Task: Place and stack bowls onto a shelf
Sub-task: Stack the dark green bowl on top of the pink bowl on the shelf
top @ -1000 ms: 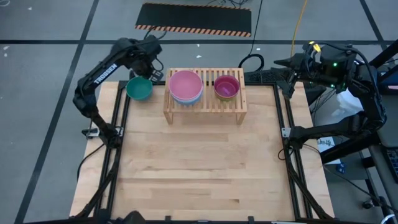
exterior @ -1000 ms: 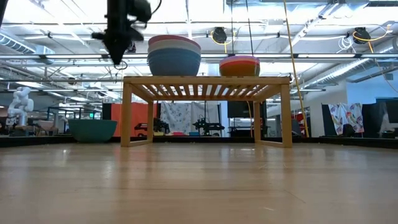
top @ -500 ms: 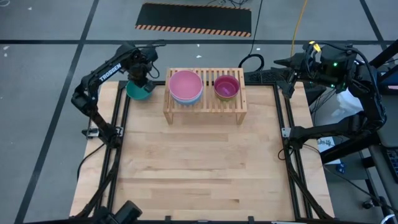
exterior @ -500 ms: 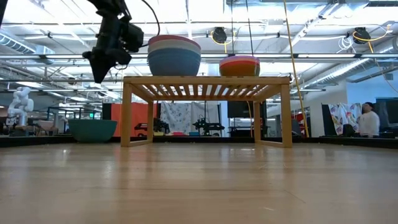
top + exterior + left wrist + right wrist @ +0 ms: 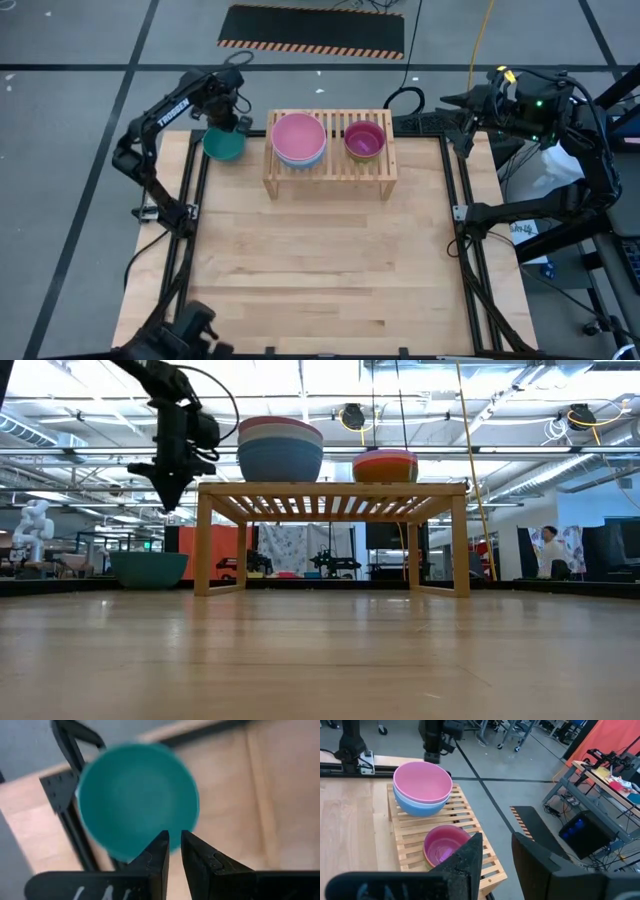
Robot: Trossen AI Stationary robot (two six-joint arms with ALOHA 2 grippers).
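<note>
Left gripper (image 5: 174, 842) now lower above round teal bowl (image 5: 137, 800).

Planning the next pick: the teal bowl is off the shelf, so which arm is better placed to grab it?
Probably the left. Its gripper hangs directly above the teal bowl on the table beside the shelf, jaws nearly closed. The right gripper waits off the table's far right corner, jaws apart.

Shelf (image 5: 330, 165) at table's (image 5: 320, 270) far edge: 2 bowl stacks (image 5: 299, 139) on it; 1 lone bowl (image 5: 223, 146) left of shelf.
</note>
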